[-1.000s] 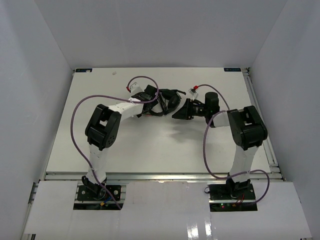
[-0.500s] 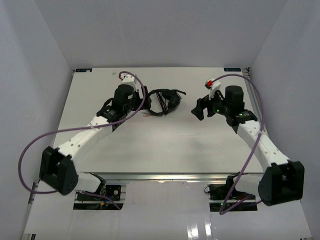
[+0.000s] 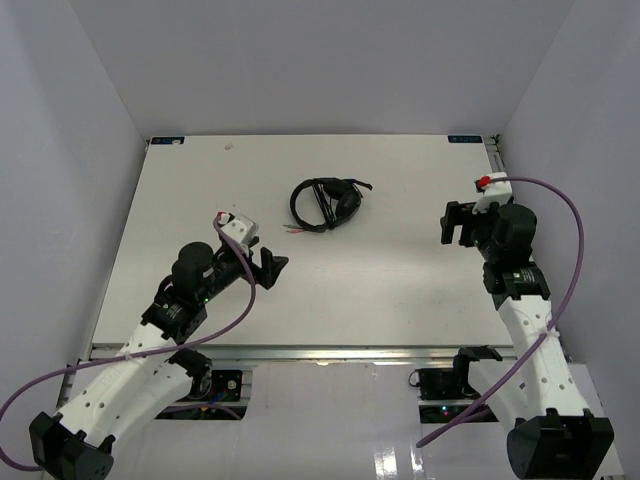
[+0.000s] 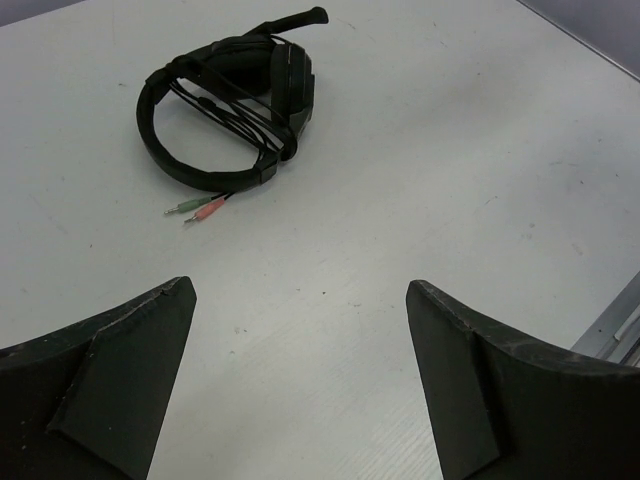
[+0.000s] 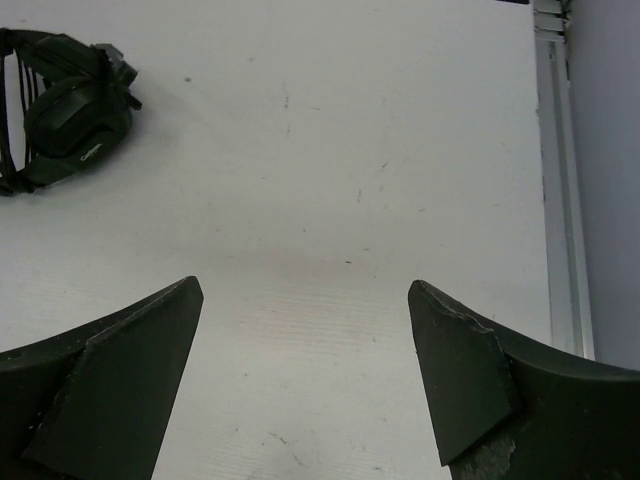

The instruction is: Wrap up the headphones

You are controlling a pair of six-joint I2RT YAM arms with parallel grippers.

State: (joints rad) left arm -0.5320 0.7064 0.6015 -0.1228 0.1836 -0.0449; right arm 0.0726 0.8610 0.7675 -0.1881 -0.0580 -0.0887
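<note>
The black headphones (image 3: 326,203) lie alone at the table's back middle, with the thin cable wound across the headband and earcups. In the left wrist view the headphones (image 4: 228,108) show their boom mic at the top and the green and pink plugs (image 4: 198,209) sticking out on the table. The right wrist view catches the headphones (image 5: 62,105) at its left edge. My left gripper (image 3: 272,267) hangs open over the near left, well short of them. My right gripper (image 3: 451,225) stands open far to their right. Both hold nothing.
Purple robot cables (image 3: 560,235) loop beside both arms. A metal rail (image 5: 560,190) runs along the table's right edge. White walls close in the left, back and right sides.
Both arms have pulled back from the headphones, left arm to the near left, right arm to the right. The right gripper opened. The headphones stay where they lay.
</note>
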